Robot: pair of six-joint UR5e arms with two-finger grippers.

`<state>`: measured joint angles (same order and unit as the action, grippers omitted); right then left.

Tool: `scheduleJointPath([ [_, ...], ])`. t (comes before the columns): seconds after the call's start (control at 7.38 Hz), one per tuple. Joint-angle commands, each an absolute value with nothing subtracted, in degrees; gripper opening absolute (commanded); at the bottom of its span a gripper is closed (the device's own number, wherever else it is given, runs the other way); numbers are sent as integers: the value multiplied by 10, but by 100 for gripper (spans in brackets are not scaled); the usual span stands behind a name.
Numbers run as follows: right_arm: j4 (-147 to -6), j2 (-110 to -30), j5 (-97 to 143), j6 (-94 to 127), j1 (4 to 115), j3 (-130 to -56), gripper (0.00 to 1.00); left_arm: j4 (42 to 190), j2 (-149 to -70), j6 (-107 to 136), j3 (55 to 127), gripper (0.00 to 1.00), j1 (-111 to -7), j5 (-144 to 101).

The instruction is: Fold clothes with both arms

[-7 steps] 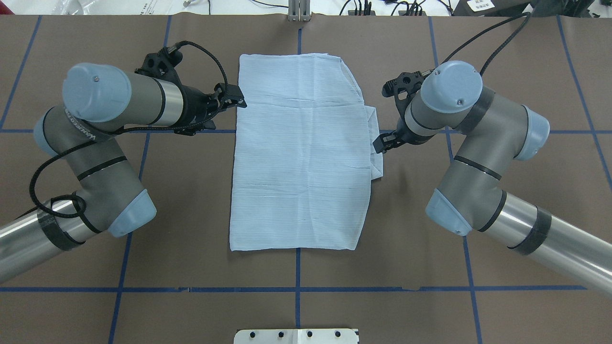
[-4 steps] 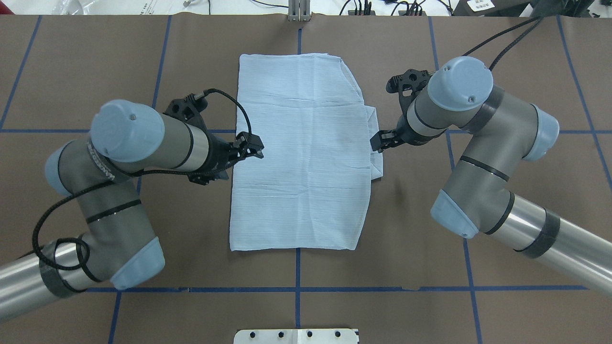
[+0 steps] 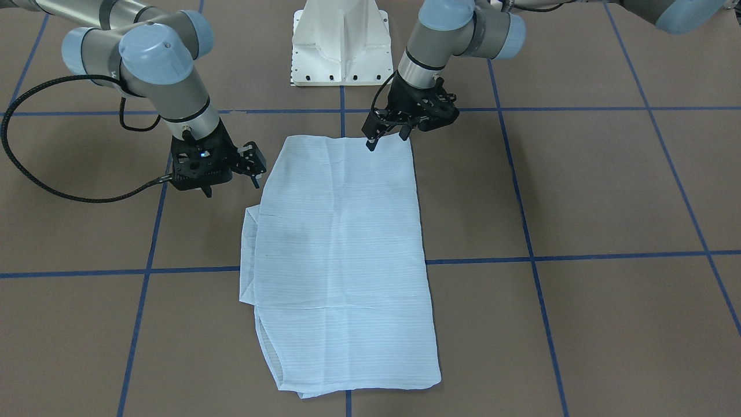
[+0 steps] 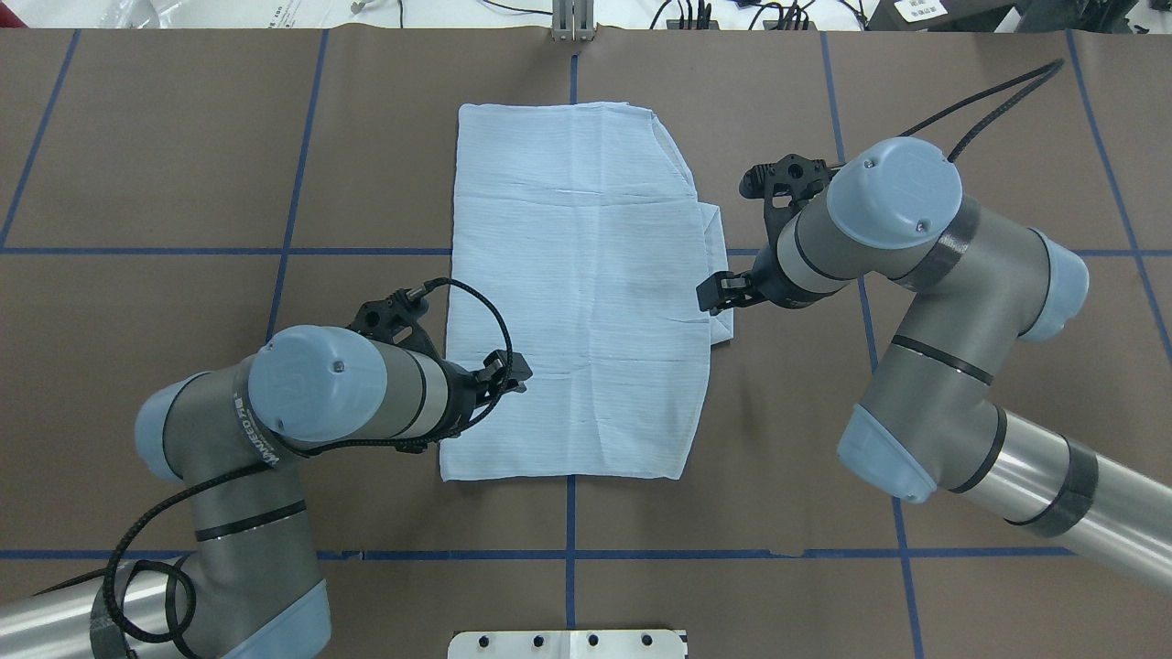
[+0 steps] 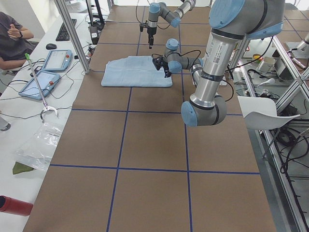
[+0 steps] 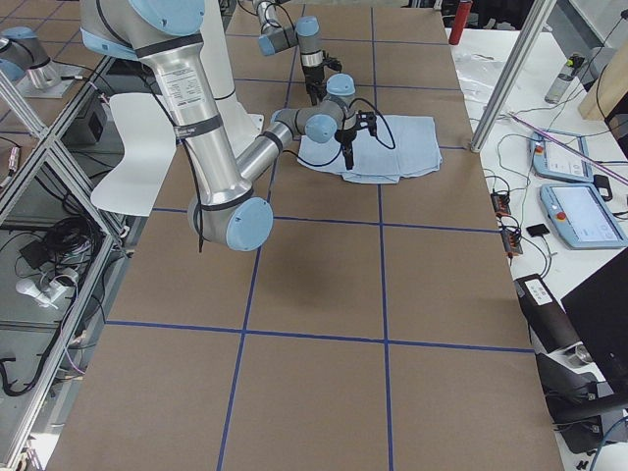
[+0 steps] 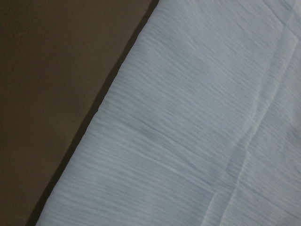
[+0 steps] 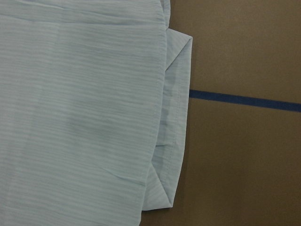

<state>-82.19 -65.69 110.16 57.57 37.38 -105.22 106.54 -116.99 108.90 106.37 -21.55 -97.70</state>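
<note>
Shirt (image 4: 577,293) lies flat at the middle of the table (image 4: 183,137), folded to a long rectangle, with a tucked flap poking out at its right edge. Left gripper (image 4: 515,374) hovers over the left edge toward the near end, jaws apart, empty. Right gripper (image 4: 717,289) hangs by that flap, jaws seemingly apart, empty. Risk: pinching only the top layer or the flap would drag the fold open. Mismatched grips would skew it.

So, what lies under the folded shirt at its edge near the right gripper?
A folded flap of the same shirt pokes out from under the top layer, lying on the brown table. How far it reaches beneath is covered.
</note>
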Motion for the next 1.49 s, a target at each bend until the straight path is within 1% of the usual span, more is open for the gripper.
scheduleJointPath([
  [0.0, -823, -657, 1103, 593, 363, -1069, 100, 1032, -1159, 1099, 1063, 98, -197, -964],
  [0.54, -823, -655, 1104, 609, 360, -1071, 100, 1026, -1135, 1095, 1056, 94, -171, -964],
  [0.68, -823, -655, 1105, 609, 360, -1071, 100, 1026, -1136, 1095, 1056, 89, -167, -964],
  [0.95, -823, -655, 1104, 609, 360, -1071, 100, 1026, -1136, 1093, 1056, 68, -165, -965],
  [1.08, -823, -655, 1104, 609, 360, -1071, 100, 1025, -1139, 1093, 1056, 59, -165, -966],
  [1.22, -823, -656, 1104, 609, 360, -1071, 100, 1020, -1141, 1092, 1056, 57, -165, -967],
  [1.36, -823, -656, 1104, 609, 361, -1071, 100, 1020, -1141, 1092, 1058, 57, -165, -968],
])
